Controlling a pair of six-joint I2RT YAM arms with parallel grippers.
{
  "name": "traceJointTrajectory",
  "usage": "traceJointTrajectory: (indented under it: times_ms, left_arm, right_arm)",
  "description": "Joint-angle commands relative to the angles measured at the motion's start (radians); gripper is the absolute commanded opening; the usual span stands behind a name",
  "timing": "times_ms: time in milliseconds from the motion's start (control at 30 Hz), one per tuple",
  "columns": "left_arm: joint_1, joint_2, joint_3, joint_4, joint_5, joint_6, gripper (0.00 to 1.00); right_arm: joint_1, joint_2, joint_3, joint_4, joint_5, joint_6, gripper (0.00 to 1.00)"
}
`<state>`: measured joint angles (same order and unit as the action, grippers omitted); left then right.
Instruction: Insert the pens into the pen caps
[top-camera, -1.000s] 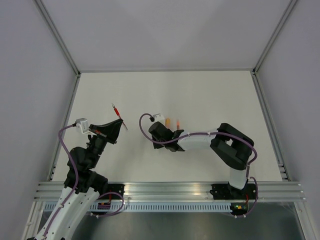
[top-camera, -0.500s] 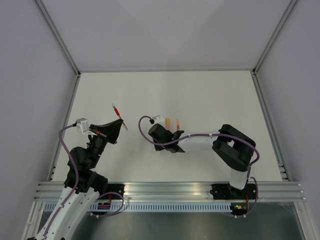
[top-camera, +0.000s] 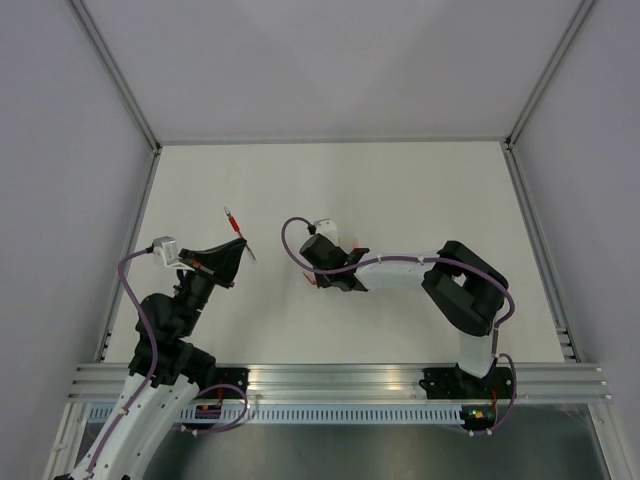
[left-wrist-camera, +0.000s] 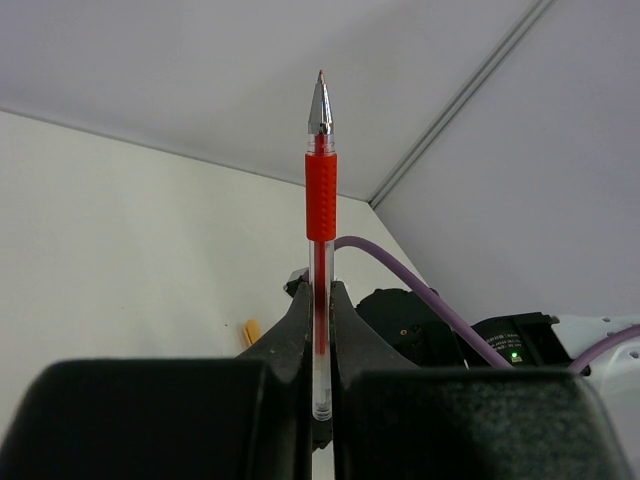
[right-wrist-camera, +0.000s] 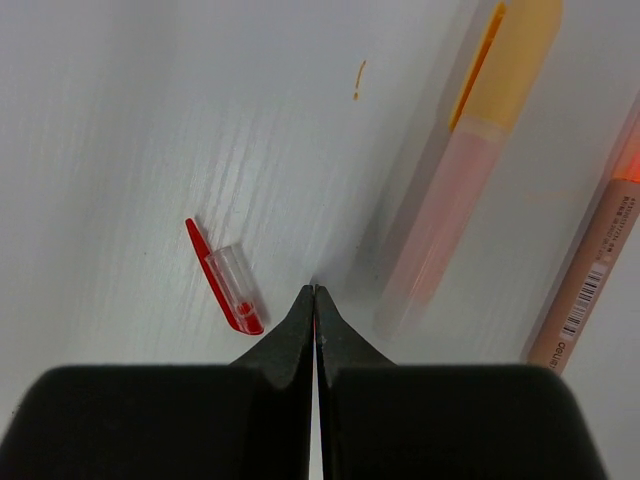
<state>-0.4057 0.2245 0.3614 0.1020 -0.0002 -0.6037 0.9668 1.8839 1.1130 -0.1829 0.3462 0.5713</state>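
Note:
A red pen (left-wrist-camera: 321, 195) with a red grip and a metal tip stands upright between the jaws of my left gripper (left-wrist-camera: 320, 300), which is shut on its clear barrel. From above, this red pen (top-camera: 232, 222) points away and to the left from the left gripper (top-camera: 238, 248). My right gripper (right-wrist-camera: 315, 292) is shut, tips down close to the table, with nothing held. A clear pen cap (right-wrist-camera: 228, 280) with a red clip lies just left of its tips. To their right lies a pale pink pen under an orange cap (right-wrist-camera: 470, 150), blurred. Another orange pen (right-wrist-camera: 600, 250) lies at the right edge.
The white table (top-camera: 420, 190) is fenced by metal rails at the sides and front. The right arm (top-camera: 400, 272) stretches leftward across the table's middle and covers the orange pens from above. A purple cable (left-wrist-camera: 400, 275) loops off the right wrist.
The right gripper has shifted slightly away from the bases and now covers the two orange pens seen from above. The left arm and its red pen have not moved.

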Motion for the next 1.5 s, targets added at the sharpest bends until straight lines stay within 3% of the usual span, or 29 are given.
traceJointTrajectory:
  times_ms: [0, 333, 633, 1467]
  left_arm:
    - [-0.001, 0.003, -0.006, 0.018, -0.018, 0.018, 0.02]
    - [-0.001, 0.007, -0.007, 0.021, -0.018, 0.018, 0.02]
    - [-0.001, 0.001, -0.009, 0.018, -0.029, 0.019, 0.02]
    - [-0.001, -0.013, -0.007, 0.008, -0.040, 0.019, 0.02]
  right_arm:
    - [-0.005, 0.021, 0.042, -0.047, 0.022, -0.013, 0.00]
    - [0.019, -0.084, -0.022, -0.035, -0.053, 0.004, 0.00]
    - [0.078, -0.048, -0.005, 0.025, -0.124, 0.042, 0.00]
    - [0.046, 0.024, 0.030, 0.005, 0.004, 0.041, 0.00]
